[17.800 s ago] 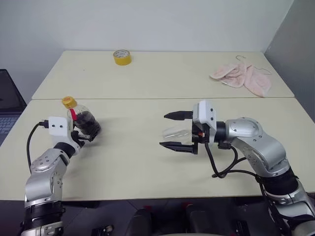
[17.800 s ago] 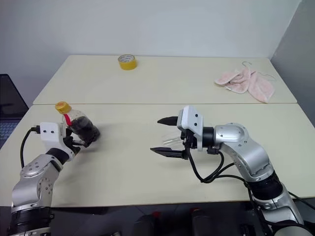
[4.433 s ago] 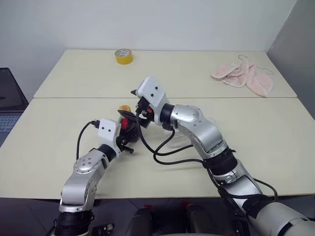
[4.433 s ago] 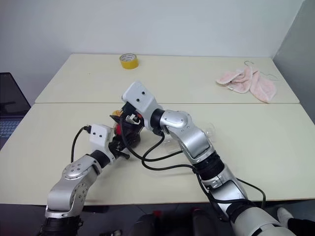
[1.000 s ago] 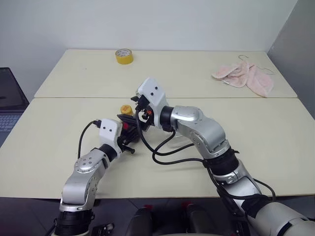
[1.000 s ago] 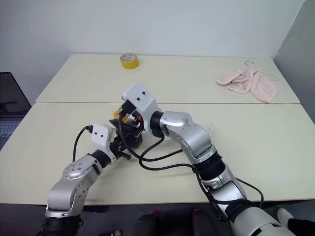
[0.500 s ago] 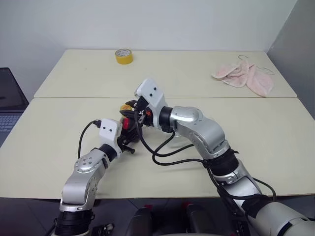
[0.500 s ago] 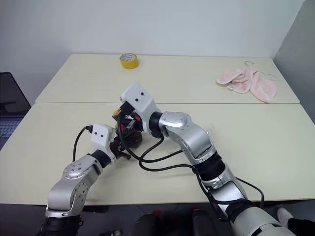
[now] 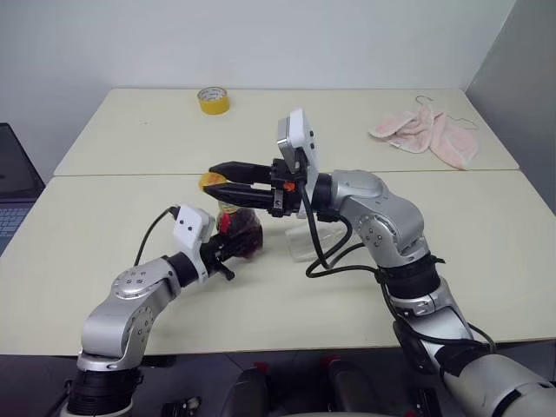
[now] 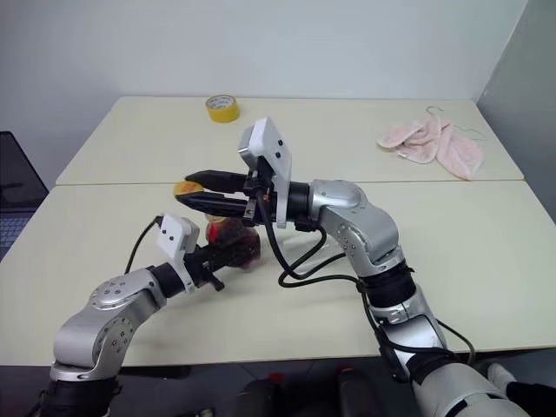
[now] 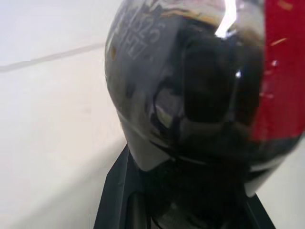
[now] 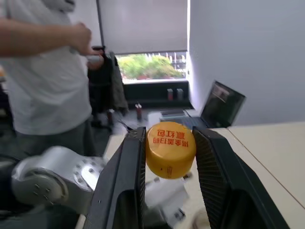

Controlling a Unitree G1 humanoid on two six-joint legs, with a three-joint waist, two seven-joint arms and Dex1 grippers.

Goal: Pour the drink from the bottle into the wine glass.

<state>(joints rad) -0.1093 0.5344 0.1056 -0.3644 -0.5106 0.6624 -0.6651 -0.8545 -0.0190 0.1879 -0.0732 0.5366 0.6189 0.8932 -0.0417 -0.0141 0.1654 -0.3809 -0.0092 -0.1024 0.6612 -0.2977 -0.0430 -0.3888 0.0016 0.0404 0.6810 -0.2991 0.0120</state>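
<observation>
**Yellow cap held clear of the bottle**

The left hand is clamped narrow on the bottle, a squat, rounded body of clear plastic with a red label band at the neck. It holds the bottle tilted at the near left of the counter, whose top is smooth, pale cream and matte. The drink shows through the glossy plastic as a dark brown, nearly black mass with bright highlights on the curve.

The right hand points toward the left, just above the bottle, its two black tapered fingers closed on the yellow cap. The cap is a round, smooth plastic piece with red printed characters on its side, pinched between the flat inner faces of the fingers and off the bottle's neck.

The wine glass lies on the counter just right of the bottle, partly hidden behind the right arm's black cables.

At the far edge sits a roll of yellow tape; far right lies a crumpled pink cloth.
</observation>
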